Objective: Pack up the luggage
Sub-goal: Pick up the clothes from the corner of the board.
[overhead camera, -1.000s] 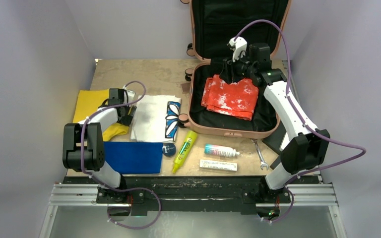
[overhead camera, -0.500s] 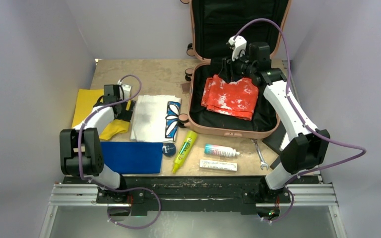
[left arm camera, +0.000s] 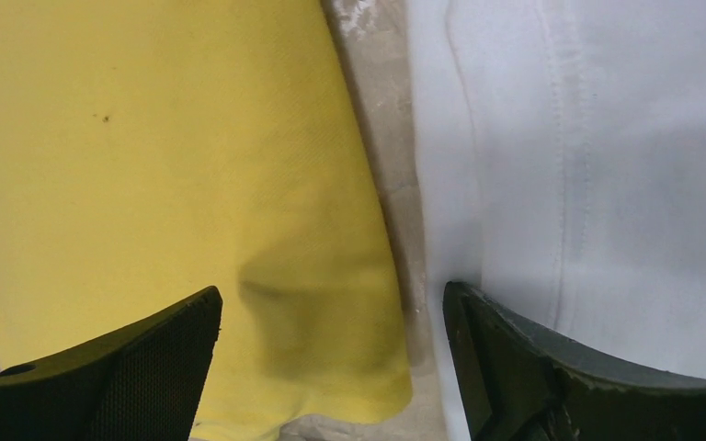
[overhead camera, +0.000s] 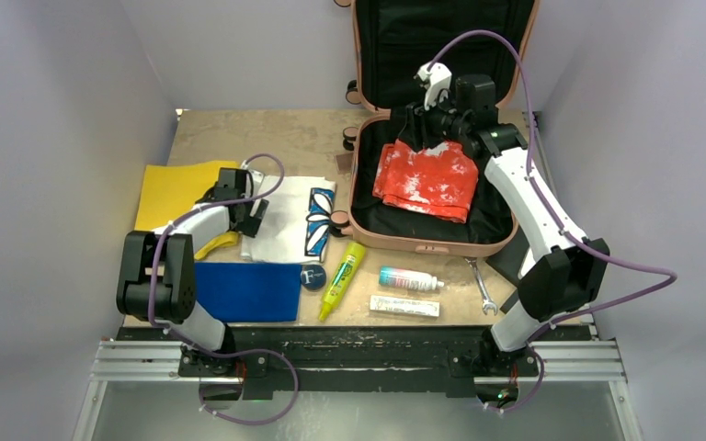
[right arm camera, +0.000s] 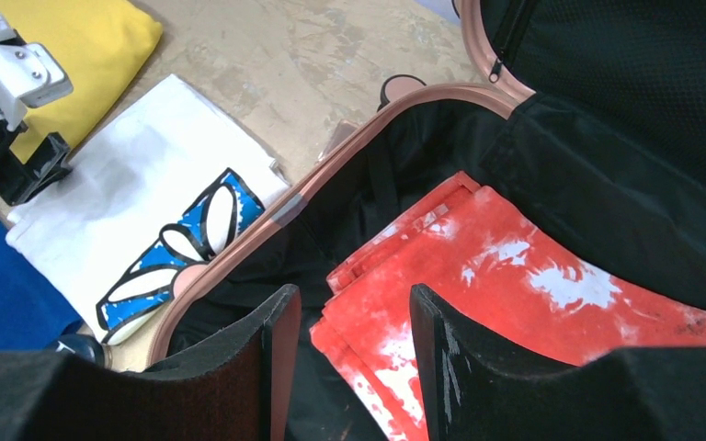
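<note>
Left claw point(left arm camera: 331, 301) hangs released, jaws spread wide and holding nothing. It sits low over the bare strip of tabletop point(left arm camera: 388, 175) between the yellow cloth point(left arm camera: 147, 165) and the white cloth point(left arm camera: 607, 156). One finger is above the yellow edge, the other above the white edge.

I judge the step in hand to be picking up the next folded piece. That is probably the white one, since it lies just beside the suitcase point(overhead camera: 430, 246).

To do it well, I want to slide the claw fully onto the white side, so both fingers straddle that folded edge and the yellow cloth is left alone. I then come down until the pads meet the fabric and pinch through every layer, not only the top sheet, or the fold will open when I lift. I would lift slowly, clear the pink rim, and lay the piece flat next to or on the red cloth point(overhead camera: 427, 179).

Right claw point(right arm camera: 351, 303) is also released, jaws partly apart with nothing between them, hovering over the far end of the red cloth inside the suitcase. I would pull it aside first, because both arms over the shell risks a knock.

That suitcase lies open at the far right of the tabletop, lid standing up behind it and the red cloth in its base. Nearer me lie a blue cloth point(overhead camera: 244, 292), a yellow tube point(overhead camera: 342, 278), a small bottle point(overhead camera: 409, 278) and a wrench point(overhead camera: 481, 287).
</note>
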You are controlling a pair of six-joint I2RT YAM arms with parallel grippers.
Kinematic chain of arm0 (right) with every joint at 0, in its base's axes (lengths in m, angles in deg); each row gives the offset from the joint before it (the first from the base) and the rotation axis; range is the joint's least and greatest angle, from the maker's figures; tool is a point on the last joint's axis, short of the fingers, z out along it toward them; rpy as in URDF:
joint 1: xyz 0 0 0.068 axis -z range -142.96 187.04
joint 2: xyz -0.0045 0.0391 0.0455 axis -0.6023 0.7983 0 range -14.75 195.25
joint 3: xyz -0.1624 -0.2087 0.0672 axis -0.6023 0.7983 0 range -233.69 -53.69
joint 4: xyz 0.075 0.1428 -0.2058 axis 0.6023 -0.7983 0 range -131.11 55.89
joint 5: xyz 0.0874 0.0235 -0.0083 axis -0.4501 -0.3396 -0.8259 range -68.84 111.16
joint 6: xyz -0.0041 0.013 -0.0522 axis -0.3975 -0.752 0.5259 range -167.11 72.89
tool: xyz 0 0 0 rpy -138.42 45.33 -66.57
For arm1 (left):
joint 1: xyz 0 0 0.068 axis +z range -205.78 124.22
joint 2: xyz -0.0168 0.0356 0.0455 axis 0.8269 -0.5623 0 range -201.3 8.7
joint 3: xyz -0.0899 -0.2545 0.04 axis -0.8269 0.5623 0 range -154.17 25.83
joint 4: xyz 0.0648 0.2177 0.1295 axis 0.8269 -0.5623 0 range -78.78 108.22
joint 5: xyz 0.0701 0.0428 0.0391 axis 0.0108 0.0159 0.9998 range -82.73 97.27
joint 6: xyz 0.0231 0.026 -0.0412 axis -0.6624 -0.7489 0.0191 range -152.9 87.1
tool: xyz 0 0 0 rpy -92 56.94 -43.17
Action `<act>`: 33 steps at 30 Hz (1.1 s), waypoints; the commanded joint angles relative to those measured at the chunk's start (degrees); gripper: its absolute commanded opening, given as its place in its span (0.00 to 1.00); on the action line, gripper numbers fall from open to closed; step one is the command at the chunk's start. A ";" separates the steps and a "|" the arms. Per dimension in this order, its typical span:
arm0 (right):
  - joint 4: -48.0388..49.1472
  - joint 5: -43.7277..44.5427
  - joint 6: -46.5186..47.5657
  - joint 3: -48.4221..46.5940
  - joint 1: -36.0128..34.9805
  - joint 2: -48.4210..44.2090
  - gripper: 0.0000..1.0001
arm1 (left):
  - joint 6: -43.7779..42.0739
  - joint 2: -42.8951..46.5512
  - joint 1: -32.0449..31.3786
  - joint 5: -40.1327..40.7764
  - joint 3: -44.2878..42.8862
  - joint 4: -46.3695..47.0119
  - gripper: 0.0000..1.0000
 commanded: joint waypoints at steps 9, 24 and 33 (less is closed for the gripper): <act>1.01 0.27 -0.39 -2.86 -1.60 0.65 0.51 | 2.42 9.21 1.78 -2.63 0.35 1.79 0.88; 0.42 0.54 -0.49 -3.15 -2.38 0.27 0.52 | 2.16 2.12 2.58 0.19 0.75 6.19 0.87; 0.12 0.04 -0.89 -5.20 -3.37 1.59 0.52 | 2.21 -1.06 2.60 3.18 0.90 6.37 0.85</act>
